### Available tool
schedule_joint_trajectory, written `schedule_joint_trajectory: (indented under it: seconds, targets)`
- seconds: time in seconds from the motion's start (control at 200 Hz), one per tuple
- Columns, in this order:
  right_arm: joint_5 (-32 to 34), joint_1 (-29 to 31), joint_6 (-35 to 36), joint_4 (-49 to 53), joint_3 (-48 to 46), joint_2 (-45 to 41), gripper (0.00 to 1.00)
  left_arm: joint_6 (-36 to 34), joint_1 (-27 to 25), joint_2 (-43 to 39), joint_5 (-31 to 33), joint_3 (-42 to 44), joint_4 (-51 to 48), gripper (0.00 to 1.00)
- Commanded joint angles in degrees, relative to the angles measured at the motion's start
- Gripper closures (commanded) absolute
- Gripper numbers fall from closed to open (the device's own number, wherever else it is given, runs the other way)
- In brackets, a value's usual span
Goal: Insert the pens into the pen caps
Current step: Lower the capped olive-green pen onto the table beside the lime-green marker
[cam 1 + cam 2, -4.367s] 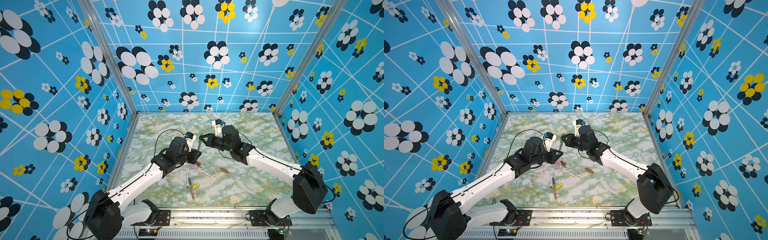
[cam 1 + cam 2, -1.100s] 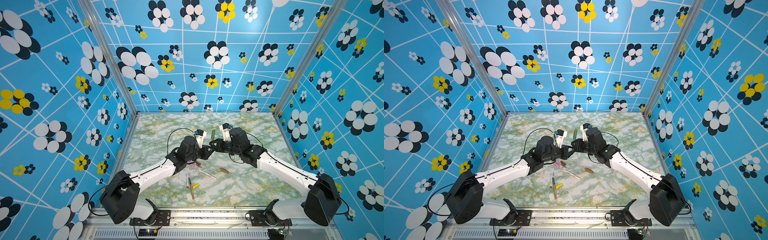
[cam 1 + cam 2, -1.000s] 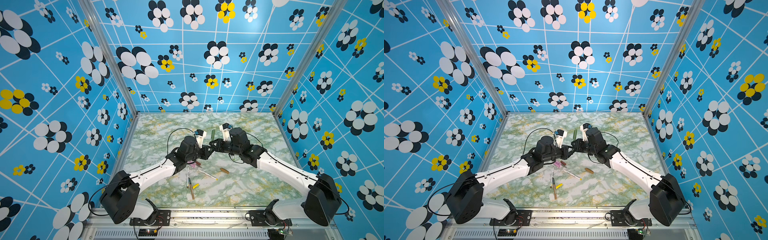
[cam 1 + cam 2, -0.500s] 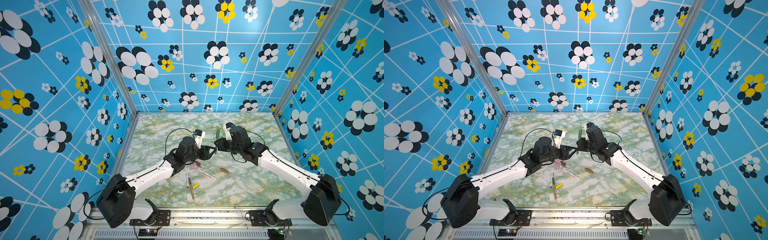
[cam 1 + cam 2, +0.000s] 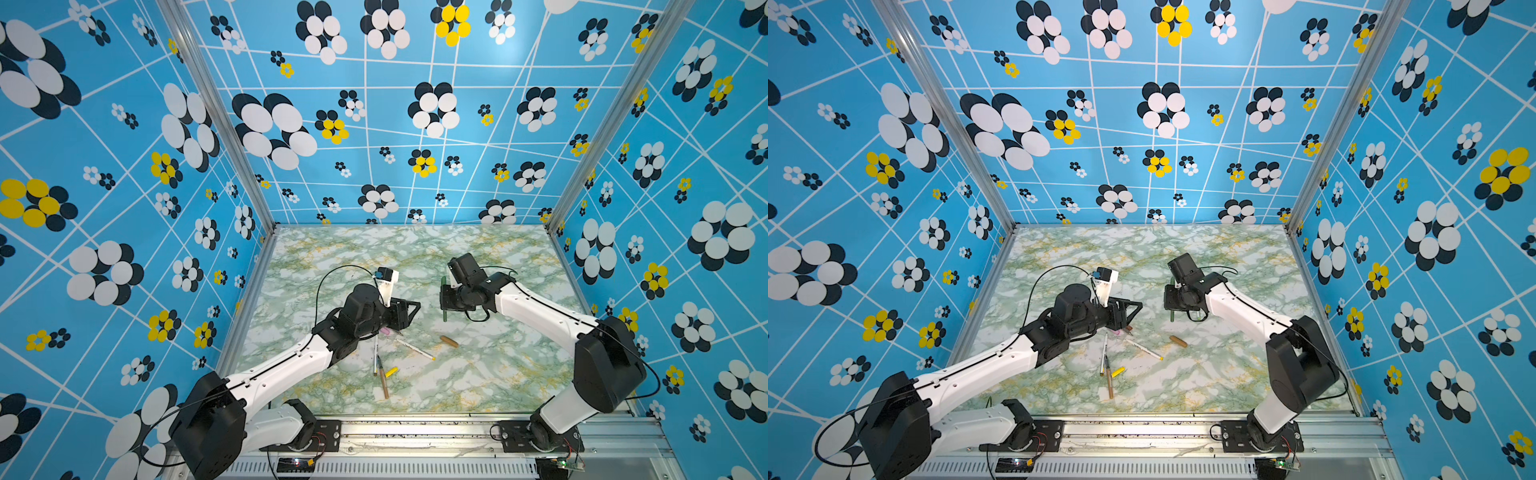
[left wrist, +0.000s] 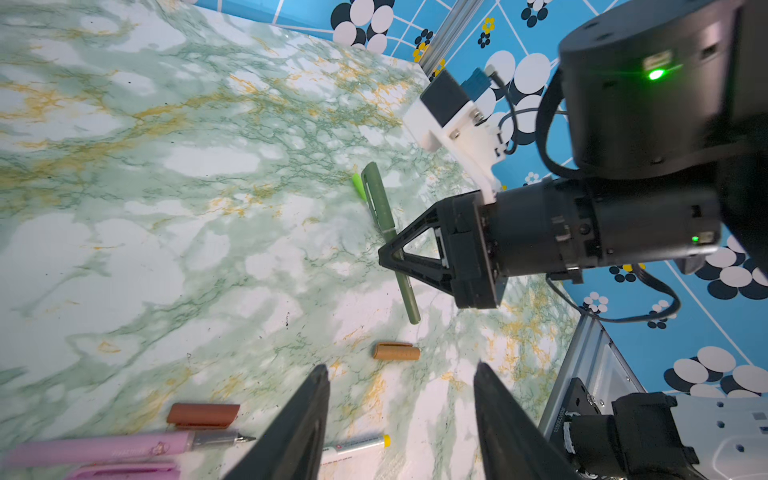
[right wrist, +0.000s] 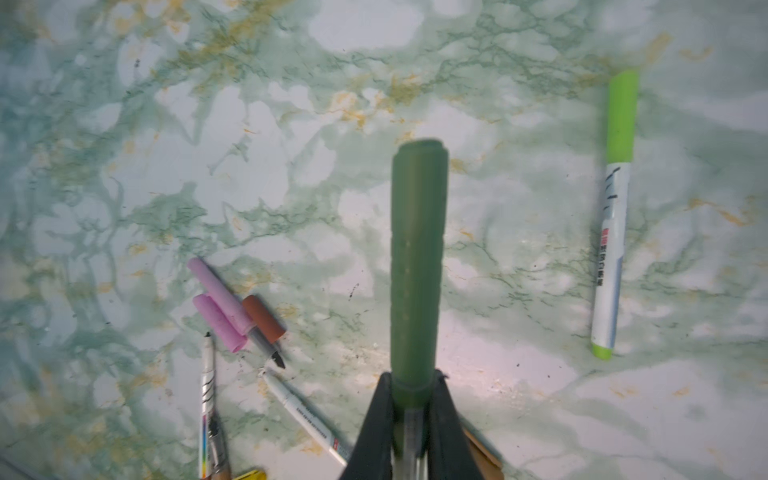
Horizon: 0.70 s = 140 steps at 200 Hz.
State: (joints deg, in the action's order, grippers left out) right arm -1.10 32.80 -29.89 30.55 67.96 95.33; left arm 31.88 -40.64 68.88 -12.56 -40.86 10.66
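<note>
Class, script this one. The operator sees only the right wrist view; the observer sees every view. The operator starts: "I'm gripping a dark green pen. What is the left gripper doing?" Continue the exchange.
Observer: The left gripper is open and empty. In the left wrist view only the table and things lying on it show between its fingers.
Operator: Does my pen reach past my jaws on the far side?
Observer: Yes. Beyond the right gripper, the dark green pen carries on as a thinner barrel that sticks out the other side.
Operator: Are the two grippers touching?
Observer: No. In both top views a strip of table shows between them.
</note>
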Motion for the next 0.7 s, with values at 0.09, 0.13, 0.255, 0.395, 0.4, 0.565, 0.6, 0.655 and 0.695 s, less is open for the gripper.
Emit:
schedule_joint_trajectory:
  seconds: [0.09, 0.13, 0.255, 0.395, 0.4, 0.565, 0.6, 0.655, 0.695]
  targets:
    - [5.4, -0.4, 3.7, 5.3, 3.9, 5.1, 0.95, -1.6, 0.3, -0.5, 0.5, 0.1, -1.0, 0.43]
    - [6.1, -0.4, 4.1, 6.0, 4.6, 6.1, 0.95, -1.6, 0.4, -0.6, 0.6, 0.1, -1.3, 0.43]
    - [8.0, -0.5, 4.8, 7.7, 6.4, 8.6, 0.95, -1.5, 0.6, -0.8, 0.4, 0.3, -1.5, 0.43]
    - [9.5, -0.9, 5.5, 8.4, 7.6, 10.5, 0.95, -1.2, 0.7, -0.8, 0.7, 0.4, -1.6, 0.43]
    - [9.5, -0.9, 5.5, 8.5, 7.7, 10.6, 0.95, -1.1, 0.7, -0.7, 0.7, 0.4, -1.6, 0.43]
    - [10.7, -1.5, 5.6, 8.8, 8.3, 12.5, 0.95, -1.1, 0.9, -0.5, 0.5, 0.2, -1.5, 0.42]
    - [11.0, -1.8, 5.5, 8.7, 8.3, 12.7, 0.95, -1.1, 1.0, -0.5, 0.5, 0.1, -1.6, 0.42]
    - [11.1, -2.2, 5.3, 8.3, 8.1, 13.2, 0.95, -1.0, 1.0, -0.4, 0.5, 0.0, -1.6, 0.42]
    - [11.2, -2.4, 5.2, 8.0, 8.0, 13.4, 0.95, -1.0, 1.1, -0.3, 0.4, -0.1, -1.8, 0.42]
